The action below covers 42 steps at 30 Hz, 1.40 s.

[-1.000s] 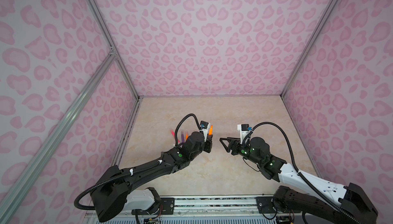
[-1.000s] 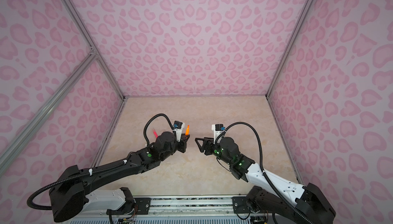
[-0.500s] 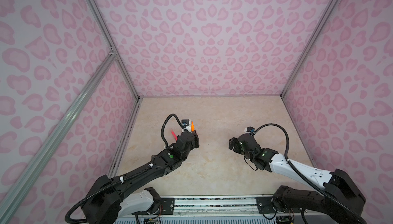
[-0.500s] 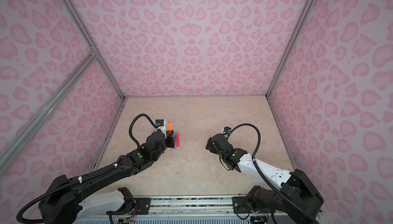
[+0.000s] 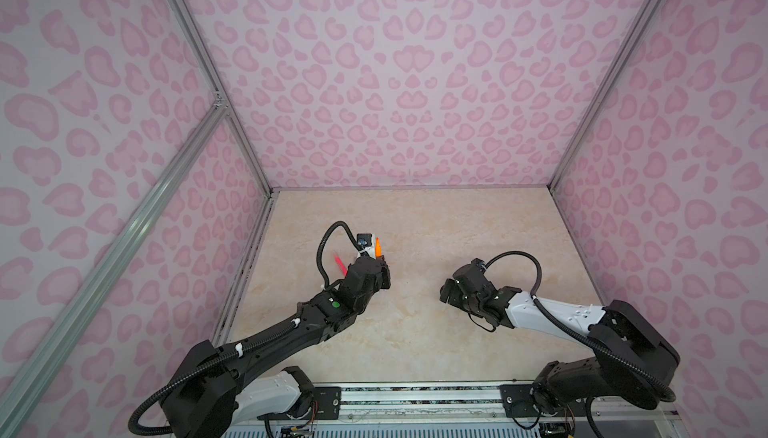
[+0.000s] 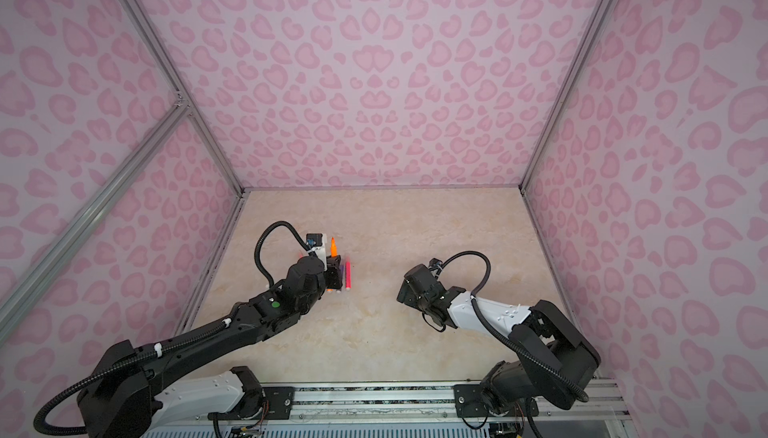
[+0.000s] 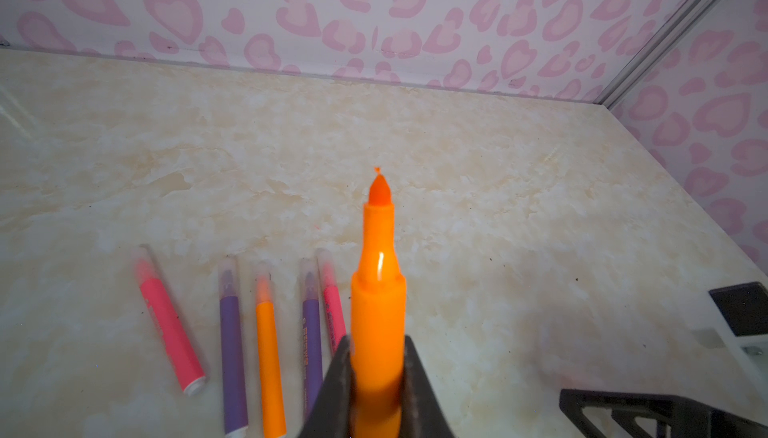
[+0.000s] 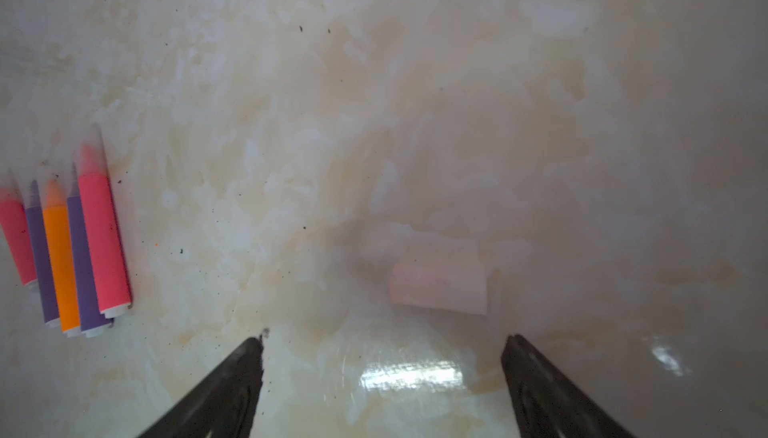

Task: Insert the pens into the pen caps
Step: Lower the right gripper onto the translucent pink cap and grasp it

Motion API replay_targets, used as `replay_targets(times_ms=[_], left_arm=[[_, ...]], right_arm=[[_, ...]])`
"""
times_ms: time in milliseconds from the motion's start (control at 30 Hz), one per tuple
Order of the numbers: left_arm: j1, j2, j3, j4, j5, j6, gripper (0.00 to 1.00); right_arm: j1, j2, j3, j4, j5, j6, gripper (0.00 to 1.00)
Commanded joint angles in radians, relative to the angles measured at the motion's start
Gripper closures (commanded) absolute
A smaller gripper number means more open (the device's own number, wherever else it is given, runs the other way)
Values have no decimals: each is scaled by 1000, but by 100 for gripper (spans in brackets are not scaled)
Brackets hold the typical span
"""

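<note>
Pen cap point(image 8: 438, 288): a pale, blurred tube on the tabletop point(image 8: 291, 82), seen only from the right wrist and lost in both top views. It lies just ahead of the right claw point(image 8: 384, 338), whose jaws stand wide apart, not touching it. Left claw point(image 7: 377, 340) is clamped on an orange pen point(image 7: 378, 249), tip bare. Five capped pens point(image 7: 266, 332) lie nearby.

I see even, diffuse light in both top views, edges bowed. Right wrist view: blurred pen cap point(image 8: 438, 288), glare on the tabletop point(image 8: 409, 373).
</note>
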Motion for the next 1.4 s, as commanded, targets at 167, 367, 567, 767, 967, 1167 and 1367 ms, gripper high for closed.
replay_targets(times_ms=[167,367,567,767,967,1167,1367], left_arm=[[0,19,24,4,15,5,96],[1,7,21,5,23,5,96],[0,3,24,-2,26,5,96],[1,-1,25,-4,30,8,96],[1,-2,29,-9,30,12,96],[0,-13,28,-11,30,14,96],[1,-11,29,-12,41,11,96]], right_arm=[[-20,89,38,11,-1,-15,13],[-22,127,67,-1,18,-43,15],[-20,209,144,-62,16,-83,22],[-9,209,162,-124,67,-83,29],[-1,212,203,-186,125,-131,34],[3,271,251,-225,129,-157,51],[3,265,249,-231,146,-156,61]])
